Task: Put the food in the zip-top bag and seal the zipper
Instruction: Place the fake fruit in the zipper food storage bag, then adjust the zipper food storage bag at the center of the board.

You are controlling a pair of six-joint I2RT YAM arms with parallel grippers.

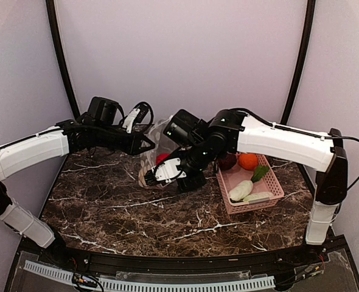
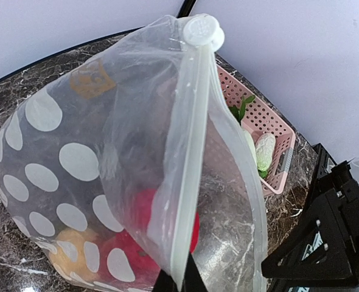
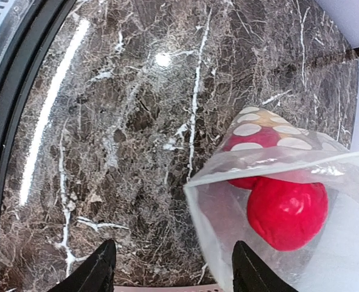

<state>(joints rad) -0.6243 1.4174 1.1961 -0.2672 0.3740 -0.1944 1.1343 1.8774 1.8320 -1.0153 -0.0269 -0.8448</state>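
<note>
Gripped the zipper (image 2: 188,152) between the closed tips of the left claw (image 2: 178,277): a thin milky strip rising straight up from the tips to a round white tab (image 2: 202,30). Saw the zip-top bag (image 2: 76,164) hanging off that strip, just left of the claw: limp clear film, creased, printed with white oval dots. Found food inside it close to the claw: a glossy red ball (image 2: 144,210) and, lower left, a dull yellow piece (image 2: 70,252). Noted, beyond the bag and to the claw's right, a pink perforated basket (image 2: 277,131) holding a knobbly white-green vegetable (image 2: 266,152). Found the left arm raised over the desk (image 1: 106,201).

Found the right claw (image 3: 173,267) open, black tips spread wide, the bag's edge between them. Saw the bag's mouth just beside its right tip, the red ball within, a second red piece (image 3: 261,137) behind dotted film. Saw polished brown marble, white-veined, under and ahead of the claw. Found the right arm bent at the elbow, wrist angled down at the bag.
</note>
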